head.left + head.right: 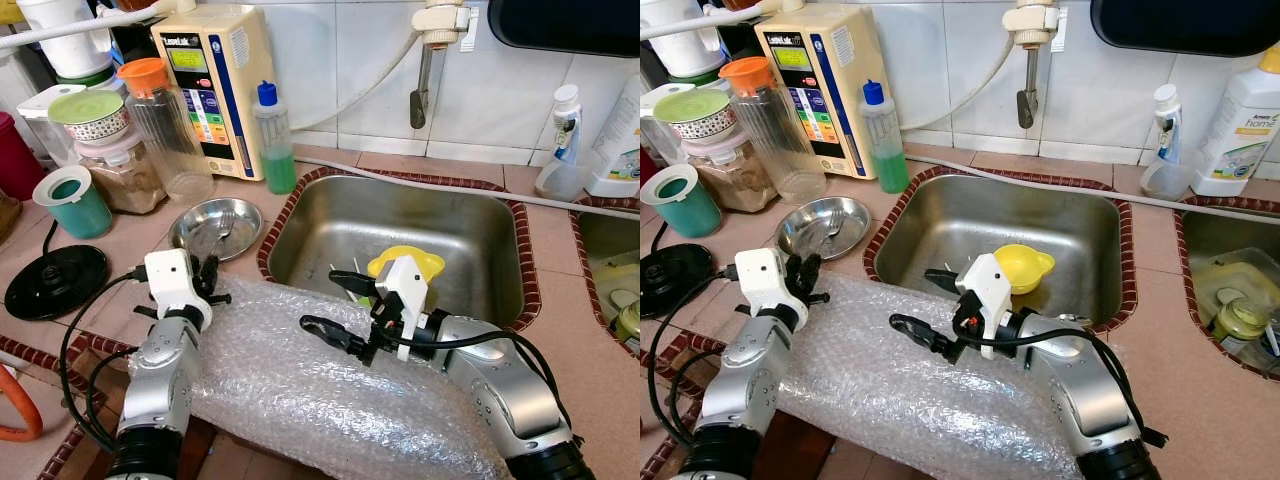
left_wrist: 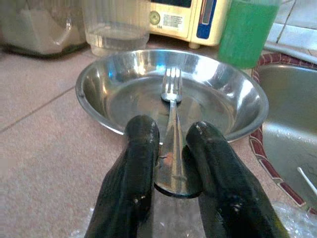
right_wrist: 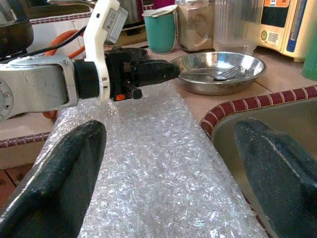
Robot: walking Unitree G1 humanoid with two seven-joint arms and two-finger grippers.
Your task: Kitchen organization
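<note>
Fork (image 2: 171,94) in steel bowl (image 2: 99,84)

The left arm reached forward, its gripper (image 2: 171,163) closed with both black fingers (image 2: 136,168) pinched on a fork (image 2: 171,114) handle, while the right arm bent across toward the left, wrist turned sideways, its gripper (image 1: 338,308) spread wide with one finger beside the other.

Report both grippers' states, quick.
Left gripper: shut on the fork handle, tines resting in the steel bowl.
Right gripper: open, holding nothing, over the bubble wrap.
</note>
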